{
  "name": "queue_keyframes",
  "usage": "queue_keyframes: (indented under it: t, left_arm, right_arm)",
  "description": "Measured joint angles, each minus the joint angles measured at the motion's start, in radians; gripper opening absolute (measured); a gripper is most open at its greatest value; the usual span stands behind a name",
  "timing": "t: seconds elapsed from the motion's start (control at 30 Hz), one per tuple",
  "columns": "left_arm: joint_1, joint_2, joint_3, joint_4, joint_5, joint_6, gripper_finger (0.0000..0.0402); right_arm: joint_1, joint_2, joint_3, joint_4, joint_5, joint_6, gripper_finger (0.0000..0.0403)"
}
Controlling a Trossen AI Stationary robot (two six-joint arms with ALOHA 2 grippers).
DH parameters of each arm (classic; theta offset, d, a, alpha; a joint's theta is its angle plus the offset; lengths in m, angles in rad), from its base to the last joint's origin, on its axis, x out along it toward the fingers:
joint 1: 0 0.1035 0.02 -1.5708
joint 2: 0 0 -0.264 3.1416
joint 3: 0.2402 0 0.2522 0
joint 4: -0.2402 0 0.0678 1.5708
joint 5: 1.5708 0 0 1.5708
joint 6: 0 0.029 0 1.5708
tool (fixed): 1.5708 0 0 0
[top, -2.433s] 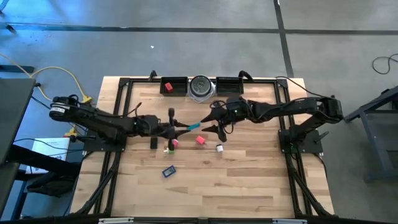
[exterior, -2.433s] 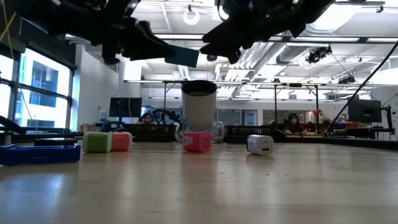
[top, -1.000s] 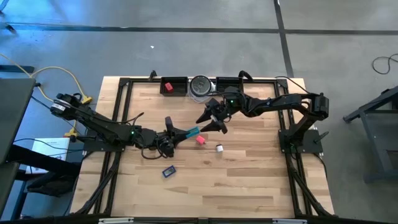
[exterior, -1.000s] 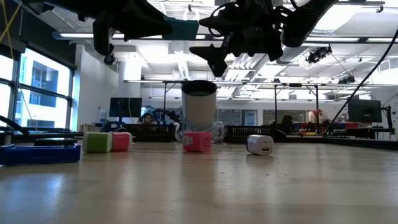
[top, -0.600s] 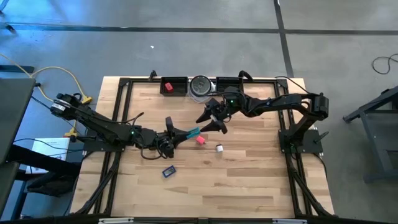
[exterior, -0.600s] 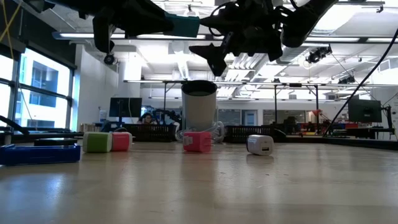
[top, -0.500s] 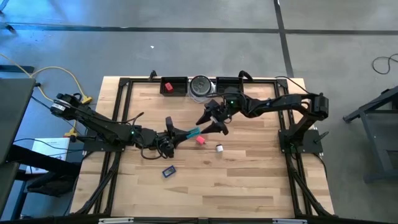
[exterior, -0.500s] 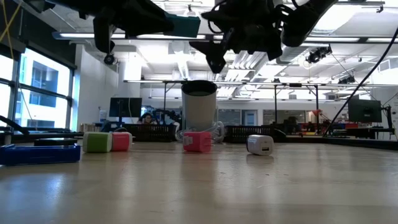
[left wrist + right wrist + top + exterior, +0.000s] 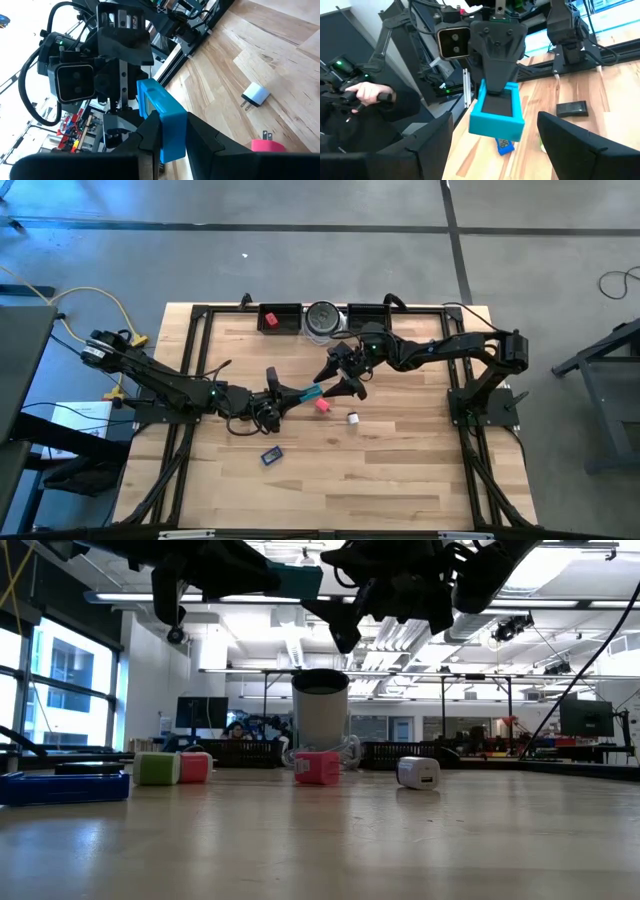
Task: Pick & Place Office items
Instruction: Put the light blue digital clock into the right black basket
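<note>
The left end effector (image 9: 296, 393) is raised above the middle of the worktop, its fingers (image 9: 200, 137) clamped on a teal block (image 9: 311, 391). The right end effector (image 9: 340, 377) is held facing it just beyond, fingers (image 9: 575, 137) spread wide.

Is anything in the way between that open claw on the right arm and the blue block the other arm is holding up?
Nothing visible. The left gripper holds the teal block up in the air, and the open right gripper faces it across a bare gap.
</note>
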Motion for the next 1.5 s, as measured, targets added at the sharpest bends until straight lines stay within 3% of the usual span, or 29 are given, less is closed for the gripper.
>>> queue_keyframes:
  t: [0.53, 1.1, 1.33, 1.5]
  left_arm:
    - [0.01, 0.0, 0.0, 0.018, 0.034, 0.004, 0.0056]
    - [0.033, 0.0, 0.0, 0.014, 0.058, -0.013, 0.0056]
    - [0.033, 0.0, 0.0, 0.017, 0.059, -0.016, 0.0056]
    - [0.033, 0.0, 0.0, 0.017, 0.062, -0.016, 0.0056]
  right_arm:
    - [0.0, 0.0, 0.0, -0.001, 0.016, 0.0, 0.0276]
    - [0.0, -0.001, 0.0, -0.002, 0.011, 0.002, 0.0146]
    - [0.0, -0.001, 0.0, -0.001, 0.009, 0.007, 0.0161]
    - [0.0, -0.001, 0.0, -0.001, -0.005, 0.001, 0.0139]
